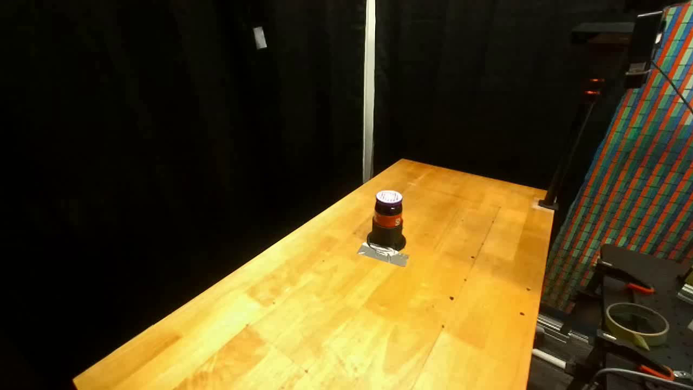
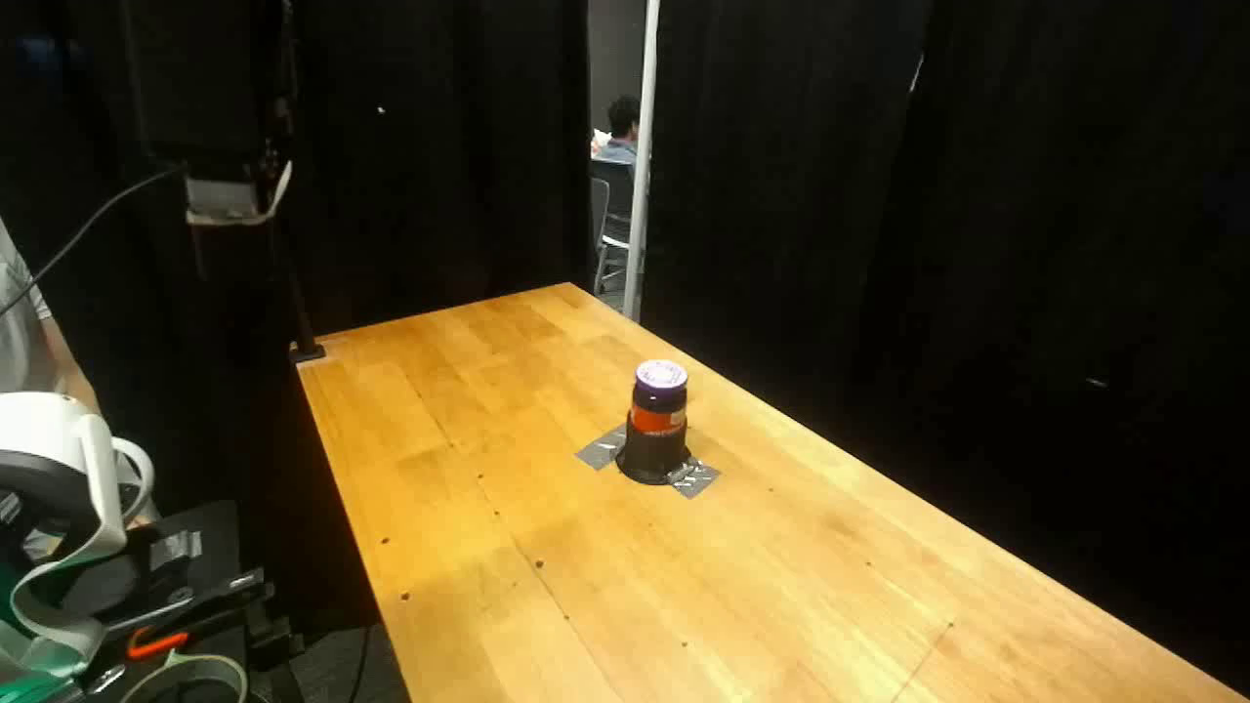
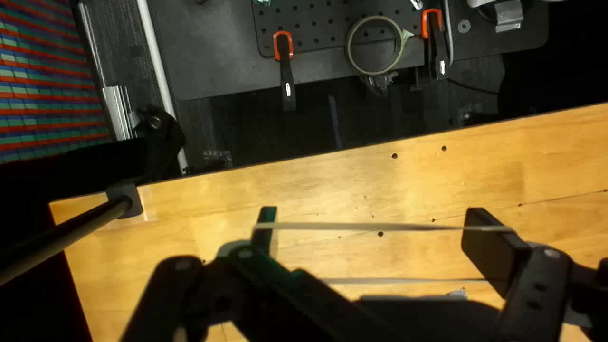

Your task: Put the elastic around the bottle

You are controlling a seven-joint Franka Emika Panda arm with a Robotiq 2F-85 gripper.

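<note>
"How is our gripper (image 3: 375, 230) posed?"

"It hangs above the table (image 3: 308, 190) as we look down in the wrist view, fingers (image 3: 491, 247) reaching in from the lower edge, spread wide."

"What do they carry?"

"Our elastic (image 3: 332, 226), looped over both and stretched straight, two strands showing."

"And that dark bulk (image 2: 210, 88) high in both exterior views?"

"Too dim for us to name."

"Where do we have the bottle (image 2: 657, 420)?"

"On the table, in or atop a black stand (image 2: 654, 457), we can't tell which, with grey tape (image 2: 695, 478) at the stand's foot. It stands lower than the gripper and apart from it. The wrist view hides it from us, though a scrap of tape shows just beside the elastic's lower strand."

"Which way does it point?"

"Straight up, cap (image 2: 661, 375) on top, long axis vertical. The elastic's long axis runs side to side in the wrist view, nearly level."
</note>
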